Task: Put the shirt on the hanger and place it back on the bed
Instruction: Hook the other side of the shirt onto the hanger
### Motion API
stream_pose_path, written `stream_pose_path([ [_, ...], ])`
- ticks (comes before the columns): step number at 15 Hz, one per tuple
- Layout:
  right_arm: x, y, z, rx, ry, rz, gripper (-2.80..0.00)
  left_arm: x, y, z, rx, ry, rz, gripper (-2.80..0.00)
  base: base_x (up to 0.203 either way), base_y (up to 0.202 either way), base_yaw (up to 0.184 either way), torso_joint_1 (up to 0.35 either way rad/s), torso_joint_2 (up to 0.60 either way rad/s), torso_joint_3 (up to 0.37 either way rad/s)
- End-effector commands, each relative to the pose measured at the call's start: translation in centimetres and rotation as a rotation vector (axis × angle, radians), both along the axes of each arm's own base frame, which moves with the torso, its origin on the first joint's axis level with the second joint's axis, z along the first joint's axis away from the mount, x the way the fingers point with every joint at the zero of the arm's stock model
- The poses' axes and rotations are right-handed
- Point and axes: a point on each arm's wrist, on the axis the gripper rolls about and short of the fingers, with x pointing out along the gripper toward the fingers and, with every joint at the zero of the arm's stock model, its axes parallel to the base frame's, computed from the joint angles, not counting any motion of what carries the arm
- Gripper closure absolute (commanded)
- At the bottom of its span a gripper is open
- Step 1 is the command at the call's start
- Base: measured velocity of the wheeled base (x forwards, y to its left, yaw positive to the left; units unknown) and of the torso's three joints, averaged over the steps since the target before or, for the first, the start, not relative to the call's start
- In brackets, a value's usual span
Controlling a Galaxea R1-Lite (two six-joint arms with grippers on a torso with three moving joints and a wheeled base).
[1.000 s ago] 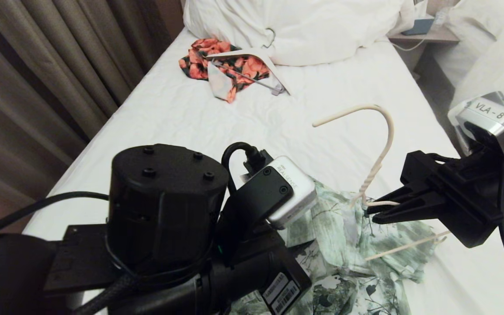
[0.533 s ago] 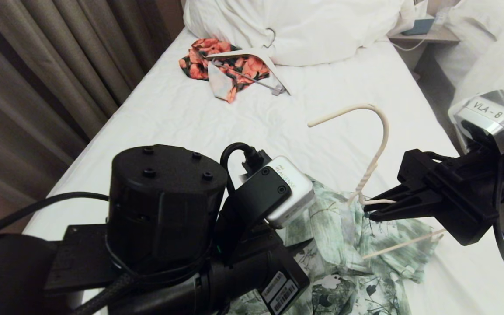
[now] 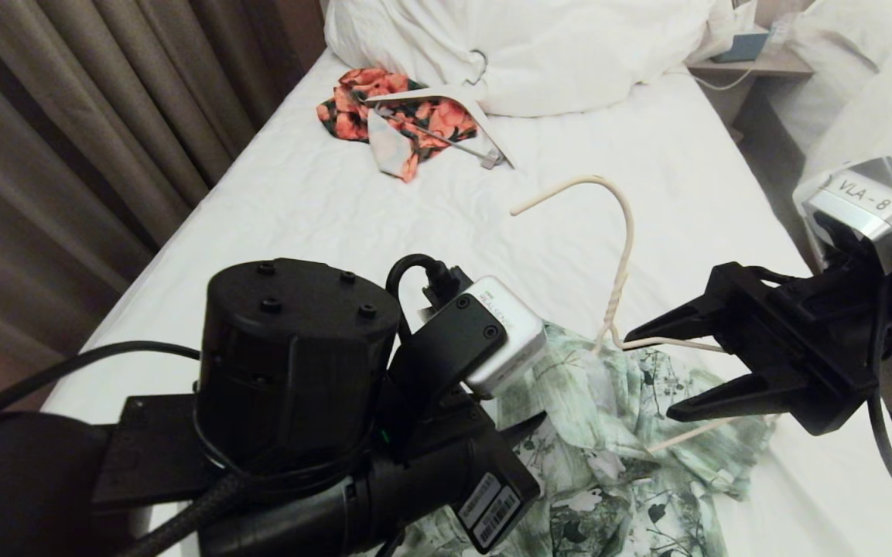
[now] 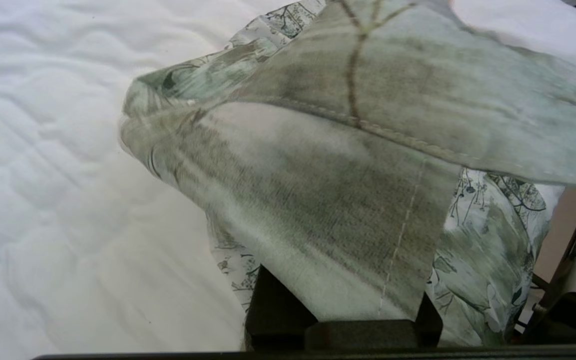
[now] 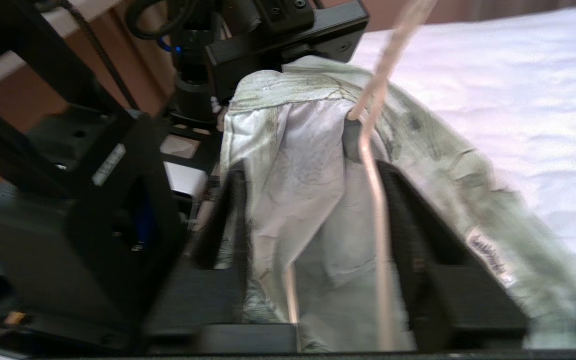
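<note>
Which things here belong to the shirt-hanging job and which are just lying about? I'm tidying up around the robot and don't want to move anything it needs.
In the job:
- shirt, shut in the left gripper
- hanger, between the right gripper's open jaws
- bed

Lying about:
- orange-red floral garment
- white hanger on it
- duvet

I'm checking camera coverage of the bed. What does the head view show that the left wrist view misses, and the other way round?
Head view only: the hanger, its hook upright, the open right gripper beside its neck, and an orange-red garment by the duvet. Left wrist view only: the left gripper shut on shirt fabric, close up. Both: the shirt and the bed.
</note>
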Motion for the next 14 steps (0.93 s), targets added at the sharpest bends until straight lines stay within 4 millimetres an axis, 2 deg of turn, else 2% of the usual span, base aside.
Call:
stream_pose_path([
  [1, 0.0, 0.0, -0.1, 0.006, -0.004, 0.003, -2.8, 0.1, 0.3, 0.2, -0.005, -0.005, 0.008, 0.0, 0.0, 0.0, 0.0, 0.0, 0.0, 0.0],
  [4, -0.6, -0.5, -0.1, -0.004, 0.026, -0.01, -2.8, 0.3, 0.6, 0.4, -0.012, -0.007, 0.018, 0.0, 0.0, 0.0, 0.0, 0.0, 0.0, 0.0],
  [7, -1.1, -1.7, 1.0, 0.002, 0.043, -0.057, -2.8, 0.3, 0.6, 0.6, -0.019, -0.011, 0.018, 0.0, 0.0, 0.0, 0.0, 0.0, 0.0, 0.0],
  [10, -3.5, -4.2, 3.8, -0.002, 0.176, -0.207, -2.8, -0.8, 1.0, 1.9, -0.065, -0.031, -0.012, 0.0, 0.0, 0.0, 0.0, 0.0, 0.0, 0.0],
  [14, -7.3, -6.6, 6.7, 0.009, 0.367, -0.511, -2.8, -0.9, 1.2, 2.2, -0.085, -0.023, -0.007, 0.0, 0.0, 0.0, 0.0, 0.0, 0.0, 0.0],
])
